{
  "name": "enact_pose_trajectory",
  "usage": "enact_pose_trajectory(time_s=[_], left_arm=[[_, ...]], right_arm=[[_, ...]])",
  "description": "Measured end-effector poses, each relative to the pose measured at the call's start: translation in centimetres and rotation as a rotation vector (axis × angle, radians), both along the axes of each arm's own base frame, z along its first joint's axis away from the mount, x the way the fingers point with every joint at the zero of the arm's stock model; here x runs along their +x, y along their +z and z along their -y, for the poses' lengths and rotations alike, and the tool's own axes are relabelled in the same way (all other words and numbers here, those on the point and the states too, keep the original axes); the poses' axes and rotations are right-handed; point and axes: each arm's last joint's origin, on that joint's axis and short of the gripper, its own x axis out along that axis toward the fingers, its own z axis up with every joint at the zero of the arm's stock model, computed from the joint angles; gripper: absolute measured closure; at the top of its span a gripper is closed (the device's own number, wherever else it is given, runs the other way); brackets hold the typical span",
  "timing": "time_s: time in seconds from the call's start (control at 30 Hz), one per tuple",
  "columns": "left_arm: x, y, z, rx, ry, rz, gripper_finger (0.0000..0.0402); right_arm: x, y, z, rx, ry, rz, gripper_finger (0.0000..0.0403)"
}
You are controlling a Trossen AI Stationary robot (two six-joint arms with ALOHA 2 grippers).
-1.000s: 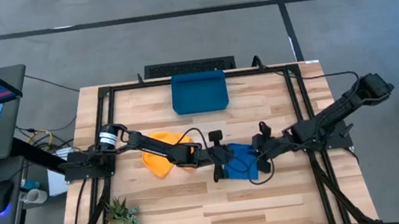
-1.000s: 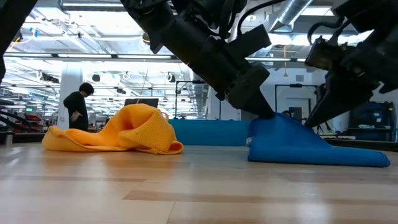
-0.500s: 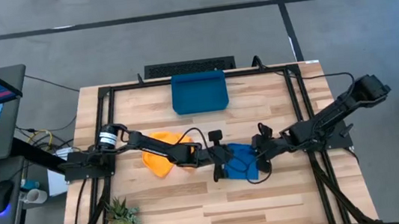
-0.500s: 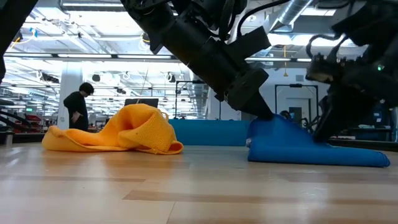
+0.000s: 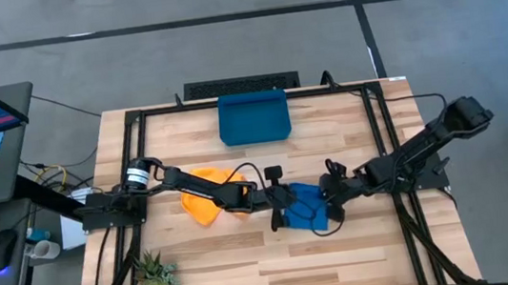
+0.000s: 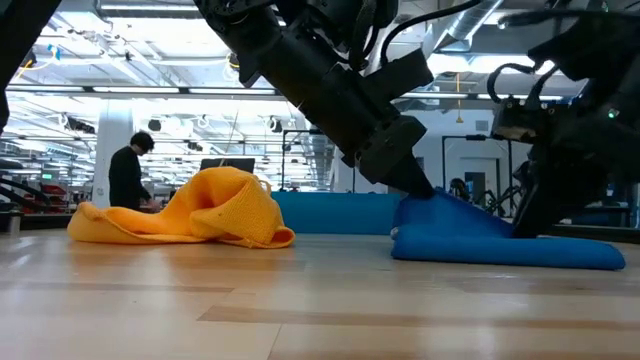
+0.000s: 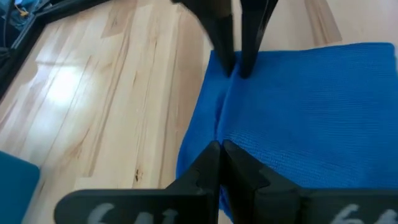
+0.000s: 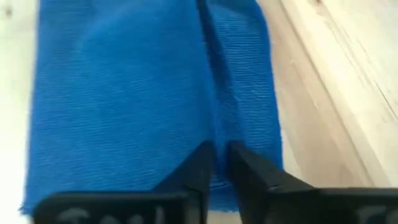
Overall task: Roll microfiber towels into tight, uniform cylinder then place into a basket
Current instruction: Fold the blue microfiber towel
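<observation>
Blue microfiber towel [image 5: 306,205], lower centre of high view, long axis left–right, flanked by both arms. Left gripper [image 5: 283,200] at its left end, fingers pinched together on a raised fold. Right gripper [image 5: 329,197] at its right end, jaws narrowed over the cloth edge. Both arms stretched low, converging. Basket [image 5: 253,118] upper centre, well apart; yellow-orange towel [image 5: 206,193] crumpled left.

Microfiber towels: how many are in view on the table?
2. The soft yellow-orange microfiber towel lies crumpled on the table's left half, under the left arm. The medium blue microfiber towel lies near the centre, between both pincers. None shows in the dark blue plastic basket.
</observation>
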Motion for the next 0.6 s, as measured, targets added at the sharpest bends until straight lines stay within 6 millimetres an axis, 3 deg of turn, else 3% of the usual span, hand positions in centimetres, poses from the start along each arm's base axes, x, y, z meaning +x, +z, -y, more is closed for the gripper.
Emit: enact_pose_trajectory(time_s=[0.17,0.6], left_arm=[[0.0,0.0,0.0,0.000,0.001,-0.002,0.0397],[0.0,0.0,-0.1,0.024,0.029,0.001,0.0397]], right_arm=[[0.3,0.6,-0.2,0.008,0.009,-0.016,0.0391],[0.7,2.1,-1.2,0.021,-0.016,-0.071,0.0393]])
